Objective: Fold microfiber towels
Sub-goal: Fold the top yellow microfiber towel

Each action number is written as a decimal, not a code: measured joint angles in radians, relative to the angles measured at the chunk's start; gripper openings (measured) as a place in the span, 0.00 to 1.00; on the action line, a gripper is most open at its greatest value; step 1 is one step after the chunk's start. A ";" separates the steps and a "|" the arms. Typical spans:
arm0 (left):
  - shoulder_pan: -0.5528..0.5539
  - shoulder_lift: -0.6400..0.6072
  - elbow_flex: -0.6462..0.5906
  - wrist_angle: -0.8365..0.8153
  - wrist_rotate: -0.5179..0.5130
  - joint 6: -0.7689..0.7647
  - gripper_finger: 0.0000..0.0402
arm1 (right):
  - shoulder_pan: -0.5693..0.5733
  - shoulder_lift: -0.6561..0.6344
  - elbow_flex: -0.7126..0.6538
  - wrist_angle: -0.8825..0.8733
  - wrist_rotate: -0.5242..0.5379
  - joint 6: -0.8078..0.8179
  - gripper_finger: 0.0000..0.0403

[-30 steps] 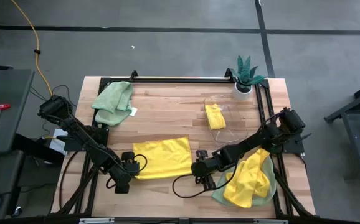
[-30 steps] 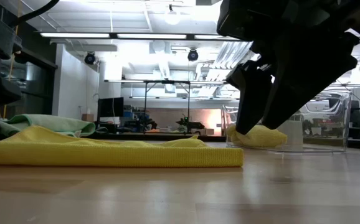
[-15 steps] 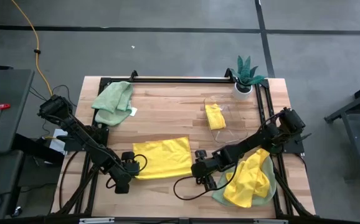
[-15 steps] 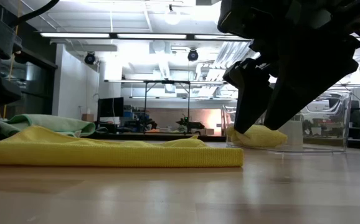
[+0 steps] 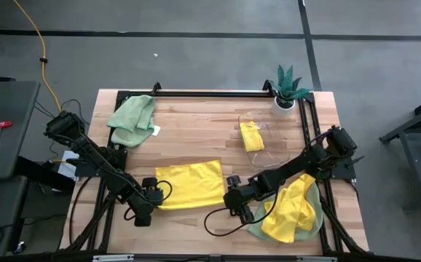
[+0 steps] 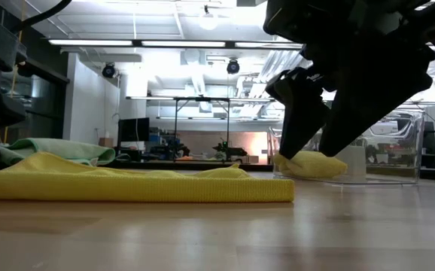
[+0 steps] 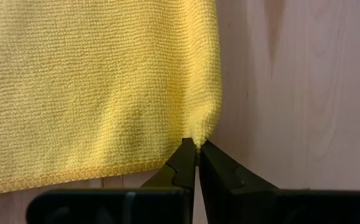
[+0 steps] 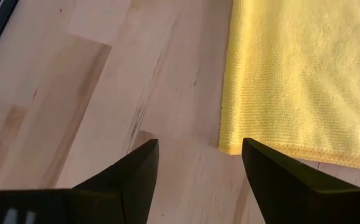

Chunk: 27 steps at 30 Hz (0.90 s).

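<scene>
Yellow towel [image 5: 190,185] lying flat, mid-table near front edge, already doubled over by look of it. Left gripper [image 7: 197,149] clenched on its near-left corner, pinning that end so cloth can't slide. Right gripper [image 5: 232,195] just off towel's opposite edge, jaws wide, nothing held, probably lining up on that corner [image 8: 231,148] for next fold. More towels heaped front-right [image 5: 292,211], waiting their turn.
</scene>
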 joint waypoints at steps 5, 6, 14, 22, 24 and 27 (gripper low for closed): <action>0.000 0.000 0.000 0.000 0.000 0.000 0.01 | 0.004 0.004 0.000 0.005 0.016 -0.056 0.56; 0.000 0.000 0.000 0.000 0.000 0.000 0.01 | 0.004 0.008 0.000 0.012 0.025 -0.060 0.56; 0.000 0.000 0.000 0.000 0.000 0.000 0.01 | 0.004 0.062 0.000 0.064 0.054 -0.065 0.56; 0.000 0.000 0.000 0.000 0.000 0.000 0.01 | 0.004 0.116 0.000 0.121 0.060 -0.077 0.56; 0.000 0.000 0.000 0.000 0.000 0.000 0.01 | 0.004 0.123 0.001 0.132 0.063 -0.077 0.56; 0.000 0.000 0.000 0.000 0.000 0.000 0.01 | 0.004 0.123 0.001 0.131 0.071 -0.077 0.54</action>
